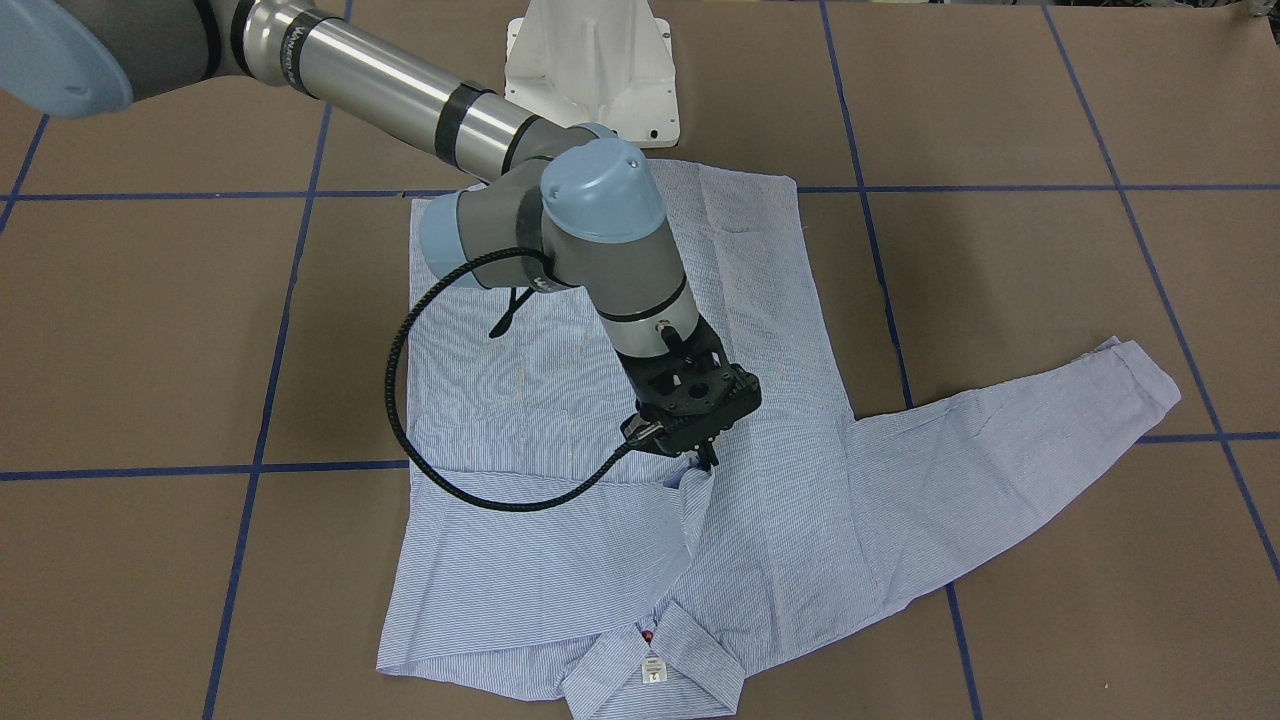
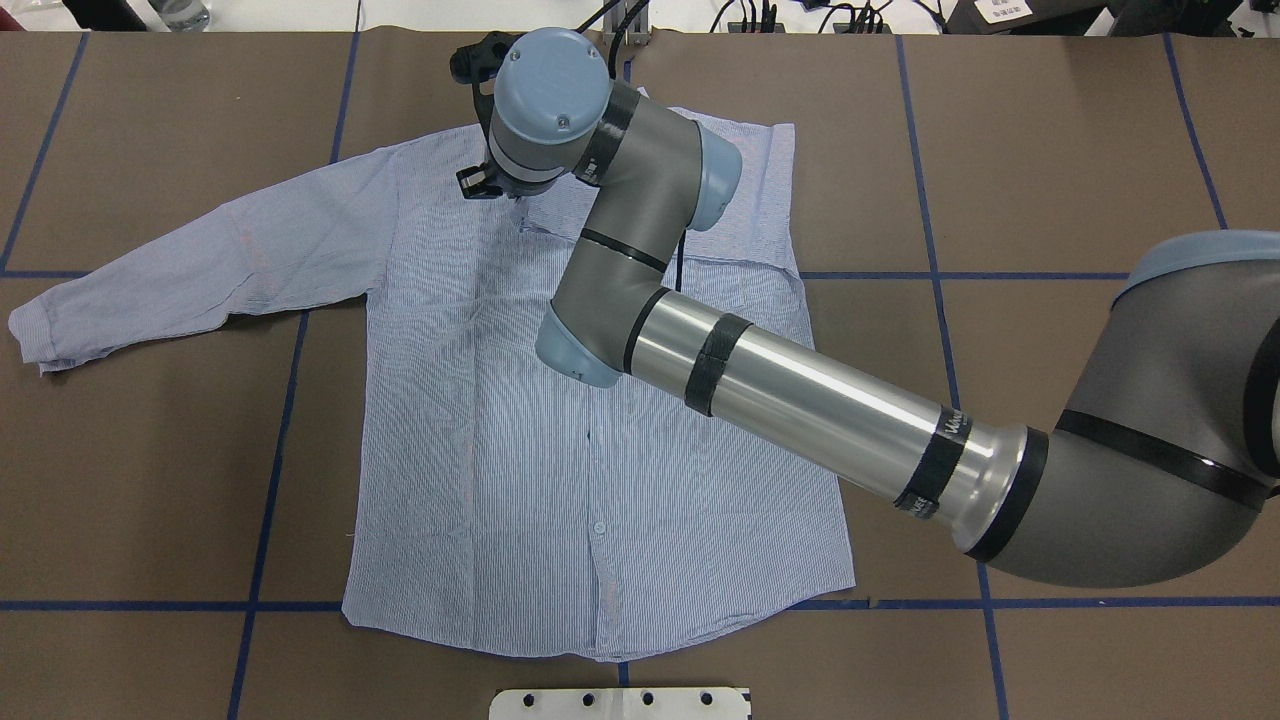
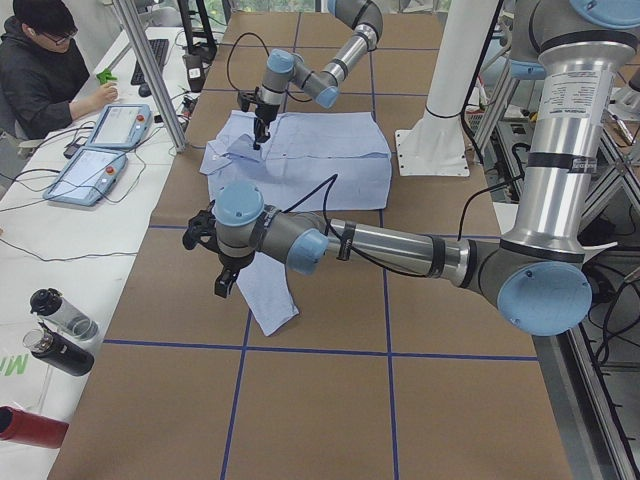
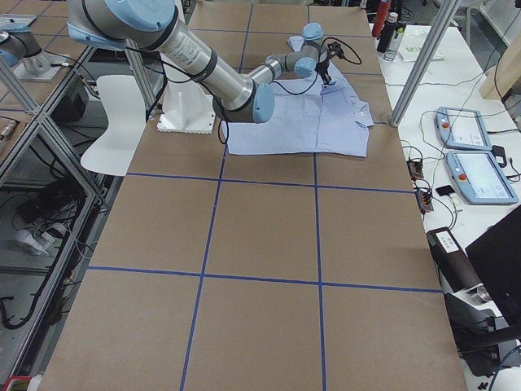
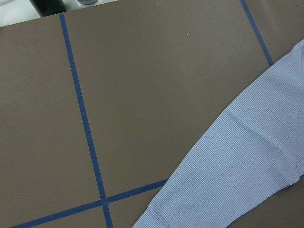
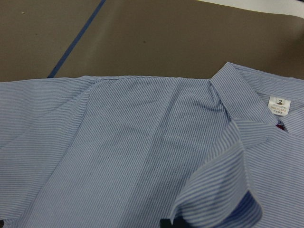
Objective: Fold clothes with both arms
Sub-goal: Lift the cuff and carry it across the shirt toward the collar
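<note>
Front-facing view: I find the right black two-finger gripper (image 1: 703, 456) pinching a fold of the light blue-and-white striped button-up shirt (image 1: 790, 500). The shirt lies mid-way on the brown table (image 1: 1000, 100), its collar (image 1: 690, 640) toward the operators' edge. Left side view: the left gripper (image 3: 226, 282) hangs beside the sleeve (image 3: 268, 302); I cannot tell its closure.

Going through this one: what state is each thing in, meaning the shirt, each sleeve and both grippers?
shirt: lying flat, front up.
outstretched sleeve: unfolded, extended toward the robot's left.
folded sleeve: laid across the chest, cuff end lifted.
right gripper: shut on the folded sleeve's cuff.
left gripper: above the outstretched sleeve; open or shut cannot be told.
</note>
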